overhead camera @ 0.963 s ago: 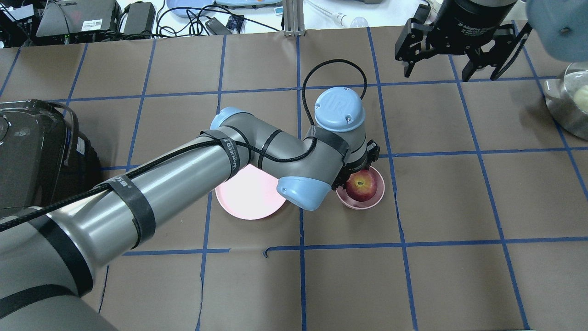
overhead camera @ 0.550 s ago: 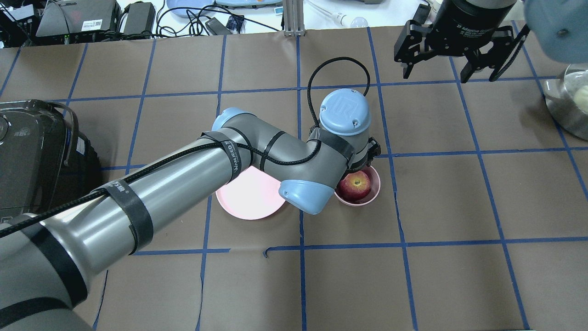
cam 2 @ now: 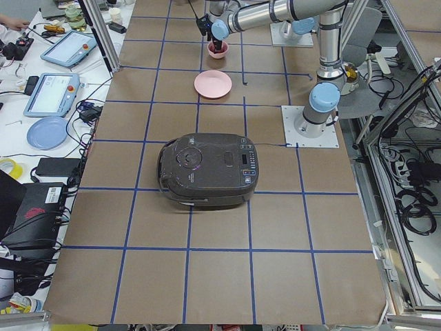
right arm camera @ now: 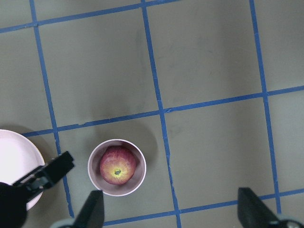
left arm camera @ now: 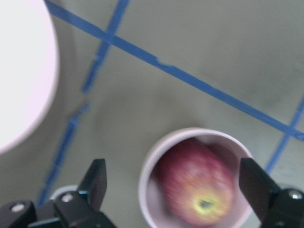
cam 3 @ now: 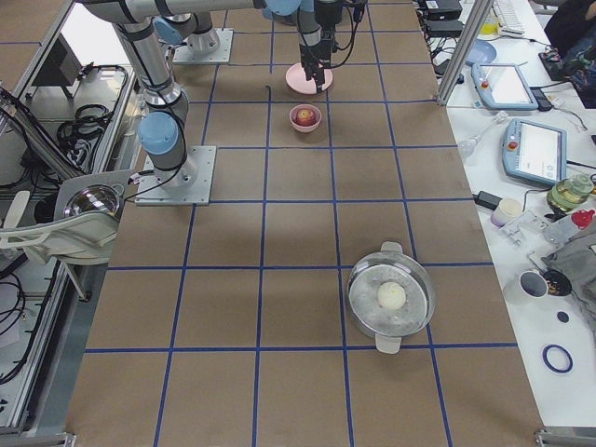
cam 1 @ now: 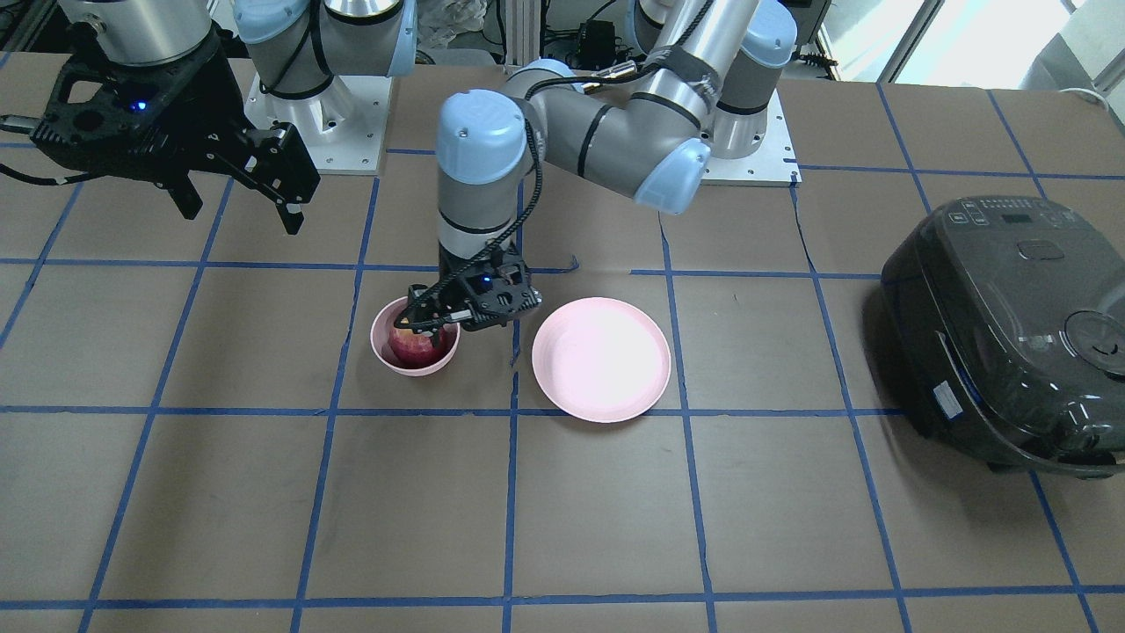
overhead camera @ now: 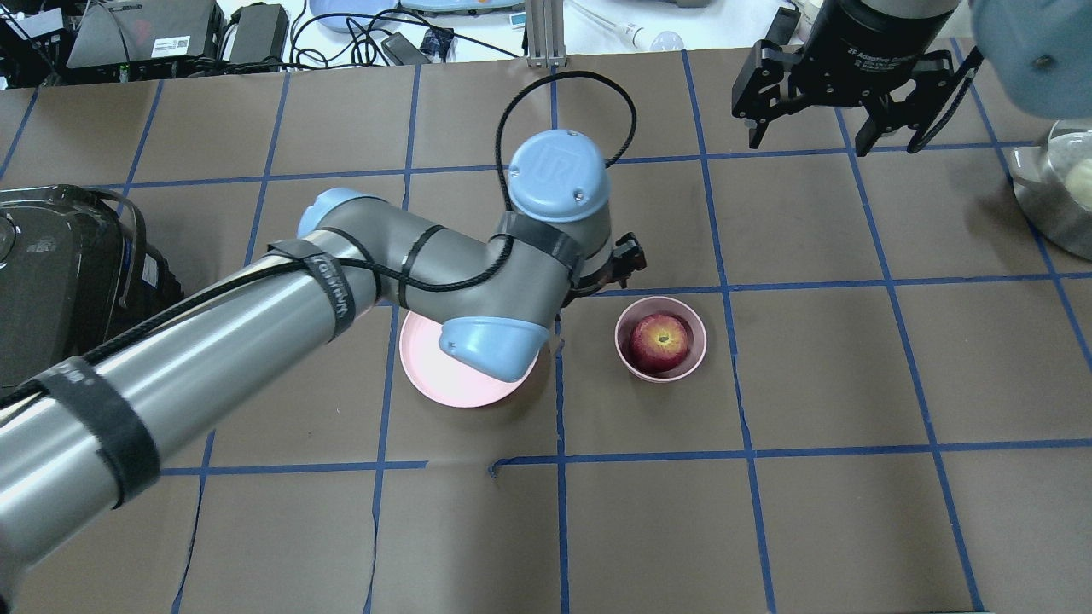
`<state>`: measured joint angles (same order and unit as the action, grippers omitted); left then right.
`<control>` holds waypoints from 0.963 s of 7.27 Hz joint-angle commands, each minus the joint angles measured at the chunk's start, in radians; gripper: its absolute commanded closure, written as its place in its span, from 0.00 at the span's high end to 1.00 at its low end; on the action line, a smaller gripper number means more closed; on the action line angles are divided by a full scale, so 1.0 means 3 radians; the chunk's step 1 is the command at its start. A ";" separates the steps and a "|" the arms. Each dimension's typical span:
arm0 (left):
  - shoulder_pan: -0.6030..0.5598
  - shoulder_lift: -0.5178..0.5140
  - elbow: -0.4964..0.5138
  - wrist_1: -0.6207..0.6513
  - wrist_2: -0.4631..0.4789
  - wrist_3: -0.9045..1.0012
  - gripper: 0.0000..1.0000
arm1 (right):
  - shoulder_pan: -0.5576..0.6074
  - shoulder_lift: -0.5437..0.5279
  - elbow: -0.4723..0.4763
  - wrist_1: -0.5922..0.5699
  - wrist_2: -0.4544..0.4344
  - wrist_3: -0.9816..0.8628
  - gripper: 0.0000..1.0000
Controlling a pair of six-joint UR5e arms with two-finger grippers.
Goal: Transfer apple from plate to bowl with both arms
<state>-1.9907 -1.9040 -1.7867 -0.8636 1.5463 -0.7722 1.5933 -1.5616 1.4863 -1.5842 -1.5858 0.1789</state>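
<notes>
The red apple (overhead camera: 659, 339) lies in the small pink bowl (overhead camera: 695, 358), yellow stem patch up; it also shows in the right wrist view (right arm camera: 117, 166). The wide pink plate (overhead camera: 452, 388) sits bare to the bowl's left, partly under my left arm. My left gripper (left arm camera: 175, 185) is open and empty, above and just beside the bowl (left arm camera: 147, 190). In the overhead view only one of its fingers (overhead camera: 630, 254) pokes out from under the wrist. My right gripper (overhead camera: 827, 128) hangs open and empty, high over the table's far right.
A black rice cooker (overhead camera: 60, 273) stands at the left edge. A steel pot (overhead camera: 1054, 200) with a pale round thing inside stands at the right edge. Cables and devices (overhead camera: 256, 34) lie beyond the far edge.
My left gripper was around the apple at the bowl; it has let go and the wrist has moved left toward the plate. The apple now rests free in the bowl. The right arm barely moved.
</notes>
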 commanded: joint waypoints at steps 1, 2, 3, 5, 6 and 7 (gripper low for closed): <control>0.0787 0.0383 -0.0175 -0.0111 -0.0005 0.1316 1.00 | 0.0012 0.0005 0.0041 0.0004 0.0009 0.0002 1.00; 0.1135 0.0542 -0.0145 -0.0396 -0.0010 0.1832 1.00 | 0.0012 0.0005 0.0072 -0.0011 0.0009 0.0002 1.00; 0.1458 0.0710 -0.0013 -0.0829 0.0015 0.2389 1.00 | 0.0012 0.0000 0.0072 -0.0011 0.0009 0.0002 1.00; 0.1584 0.0911 0.0675 -0.2008 0.0177 0.2579 1.00 | 0.0017 -0.0005 0.0067 -0.0011 0.0014 0.0002 1.00; 0.1462 0.0937 0.0972 -0.2323 0.0224 0.2539 1.00 | 0.0017 -0.0005 0.0067 -0.0011 0.0009 0.0002 1.00; 0.1395 0.0993 0.1142 -0.2519 0.0255 0.2538 1.00 | 0.0017 0.0000 0.0067 -0.0017 0.0009 0.0002 1.00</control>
<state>-1.5479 -1.6262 -1.5284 -1.5154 1.6058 -0.0119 1.5981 -1.5625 1.5066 -1.5881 -1.5828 0.1795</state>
